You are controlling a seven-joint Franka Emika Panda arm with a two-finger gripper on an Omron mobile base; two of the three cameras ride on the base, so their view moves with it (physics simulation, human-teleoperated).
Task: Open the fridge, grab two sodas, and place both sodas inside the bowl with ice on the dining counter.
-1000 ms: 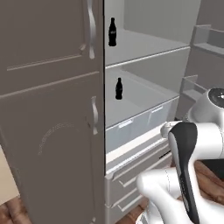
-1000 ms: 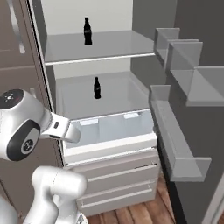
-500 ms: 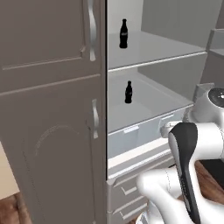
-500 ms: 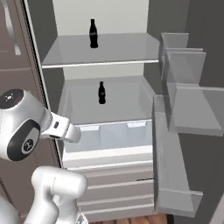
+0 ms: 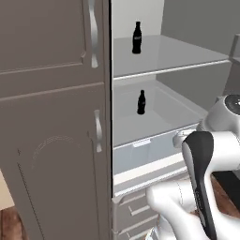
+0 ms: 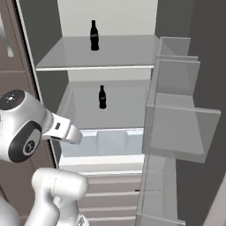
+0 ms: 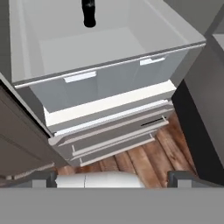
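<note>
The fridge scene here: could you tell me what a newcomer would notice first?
The tall light-grey fridge stands open, white inside. Two small black soda bottles catch the eye: one on the upper shelf, one on the shelf below. The white robot arm rises in the foreground.

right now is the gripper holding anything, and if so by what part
Nothing is held. The gripper is open and empty, and both sodas, upper and lower, stand on the fridge shelves.
</note>
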